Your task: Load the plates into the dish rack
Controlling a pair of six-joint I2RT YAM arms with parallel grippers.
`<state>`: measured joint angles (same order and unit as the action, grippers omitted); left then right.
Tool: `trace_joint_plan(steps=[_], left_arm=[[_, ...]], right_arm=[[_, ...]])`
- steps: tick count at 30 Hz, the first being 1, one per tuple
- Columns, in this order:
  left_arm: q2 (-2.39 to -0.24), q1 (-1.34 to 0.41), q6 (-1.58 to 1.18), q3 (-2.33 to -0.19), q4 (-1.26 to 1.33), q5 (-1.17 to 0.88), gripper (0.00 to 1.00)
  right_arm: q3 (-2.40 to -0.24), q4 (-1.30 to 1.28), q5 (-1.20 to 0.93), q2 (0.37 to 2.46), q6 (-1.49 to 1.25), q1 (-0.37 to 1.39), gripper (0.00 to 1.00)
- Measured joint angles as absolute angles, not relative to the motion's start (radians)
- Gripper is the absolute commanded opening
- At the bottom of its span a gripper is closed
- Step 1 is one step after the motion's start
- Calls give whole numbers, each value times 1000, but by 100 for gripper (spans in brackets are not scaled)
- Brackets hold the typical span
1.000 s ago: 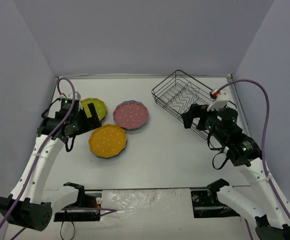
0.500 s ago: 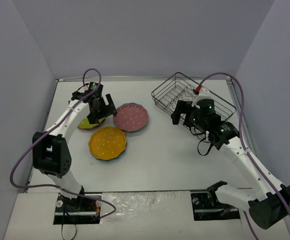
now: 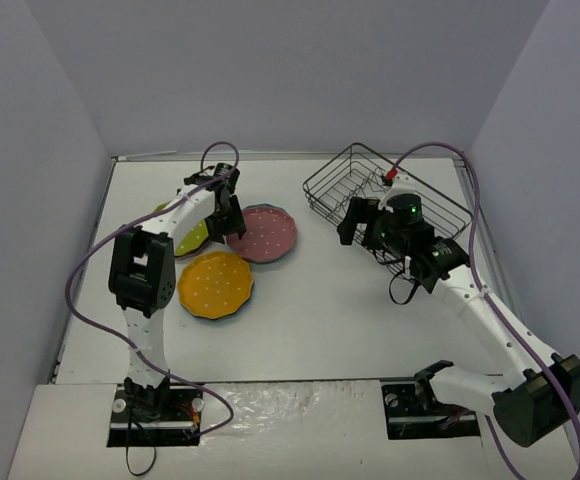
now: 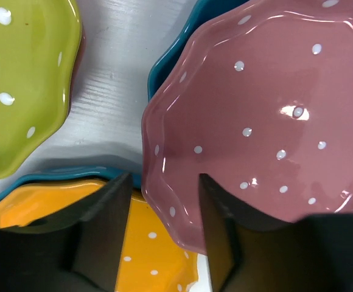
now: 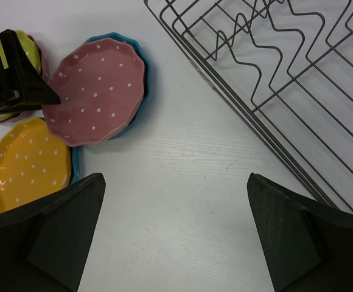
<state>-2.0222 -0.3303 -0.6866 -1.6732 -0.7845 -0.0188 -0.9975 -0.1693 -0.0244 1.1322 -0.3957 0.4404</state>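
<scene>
**Left gripper and plates.** The left gripper point(image 4: 164, 182) is shown lowered at the near left rim of the pink plate point(image 4: 274, 121). Its fingers are held apart and straddle that scalloped rim, one over the plate's inside and one outside it. Whether either finger touches the rim cannot be told. The pink plate is stacked on a teal plate point(image 5: 145, 67). Just near of it the orange plate point(image 3: 215, 283) is seen on a second teal plate point(image 4: 18, 185), and the lime green plate point(image 4: 18, 79) lies to the left, partly hidden by the arm.

**Right gripper and rack.** The right gripper point(image 5: 175, 176) is held above bare table with its fingers wide apart and nothing between them. The dish rack point(image 3: 330, 165), with no plates in it, stands at the far right, well apart from the plates.

**Setting.** All items rest on a white table point(image 3: 320, 320) enclosed by pale grey-lilac walls point(image 3: 290, 70).
</scene>
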Motion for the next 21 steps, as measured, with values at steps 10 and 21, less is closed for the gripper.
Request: trace_joint_plan(steps=[10, 21], left_arm=[[-2092, -331, -662, -1725, -797, -4, 26], [-2098, -326, -643, -1728, -798, -4, 0]], right_arm=[[-989, -141, -64, 1175, -393, 441, 100], [-955, -115, -94, 1210, -406, 452, 100]])
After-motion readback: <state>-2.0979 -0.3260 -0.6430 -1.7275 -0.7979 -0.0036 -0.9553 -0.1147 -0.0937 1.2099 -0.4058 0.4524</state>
